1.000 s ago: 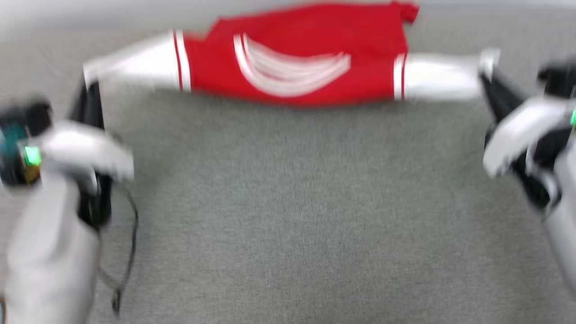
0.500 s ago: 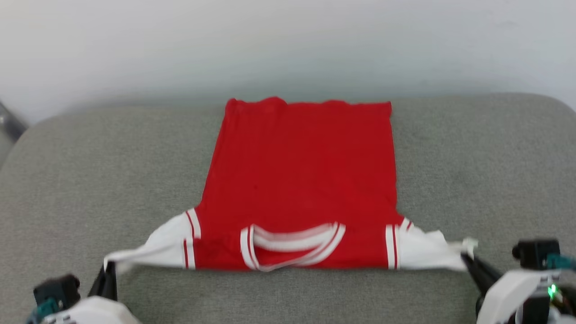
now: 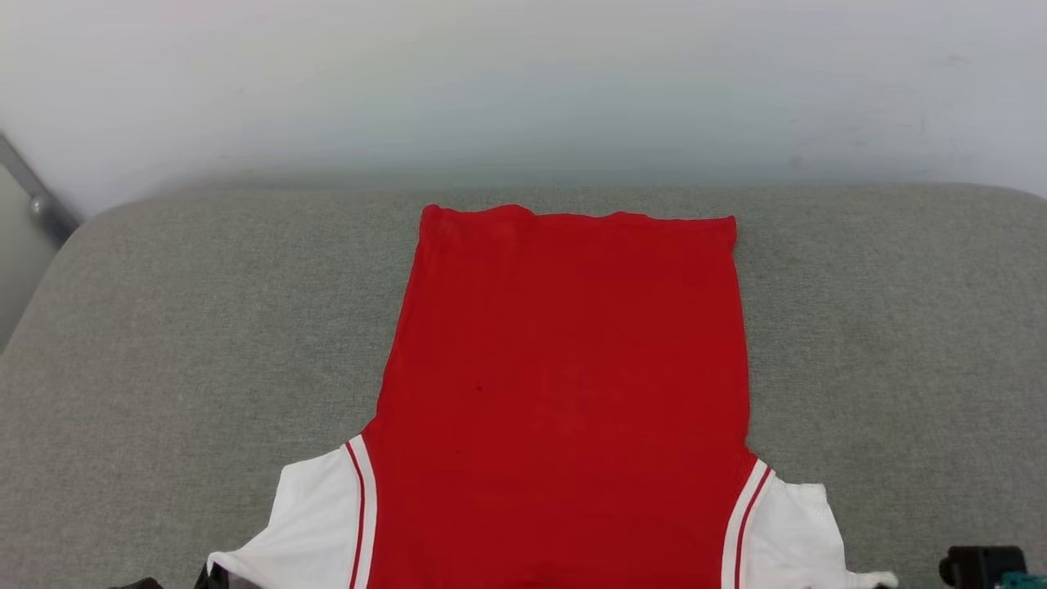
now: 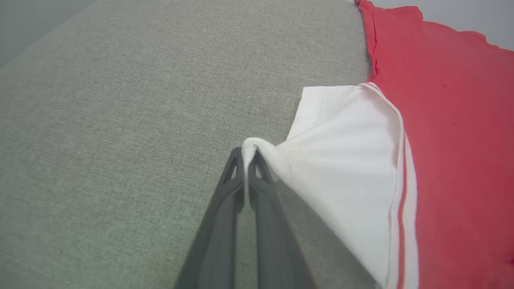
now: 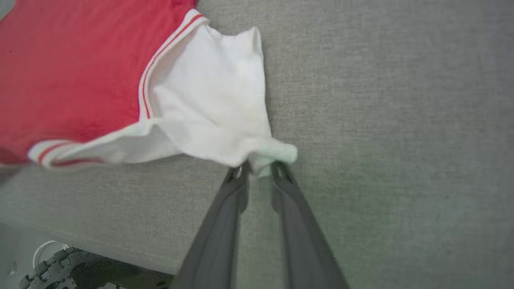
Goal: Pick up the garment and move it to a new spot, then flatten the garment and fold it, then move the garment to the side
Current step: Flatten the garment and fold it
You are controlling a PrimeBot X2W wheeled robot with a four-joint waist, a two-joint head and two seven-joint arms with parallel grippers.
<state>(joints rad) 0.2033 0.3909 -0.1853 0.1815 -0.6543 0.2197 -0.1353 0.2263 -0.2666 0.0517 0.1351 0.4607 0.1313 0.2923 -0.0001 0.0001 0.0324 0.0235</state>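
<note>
The garment [image 3: 564, 393] lies spread on the grey cushion, plain red side up, hem at the far end and white sleeves toward me. In the left wrist view my left gripper [image 4: 245, 154] is shut on the bunched tip of the left white sleeve [image 4: 341, 160], pulling it taut just above the cushion. In the right wrist view my right gripper [image 5: 259, 170] has its fingers slightly parted, and the crumpled tip of the right white sleeve [image 5: 217, 100] still sits between the fingertips. The collar and the lettering are hidden.
The grey cushion [image 3: 164, 327] stretches wide on both sides of the garment. A white wall [image 3: 523, 82] rises behind it and a metal bar [image 3: 33, 196] stands at the far left. The cushion's front edge [image 5: 80, 241] is near my right gripper.
The garment, held stretched in the air by both sleeves a second ago, now lies flat on the cushion. The right fingers have parted. The head camera has tilted.
</note>
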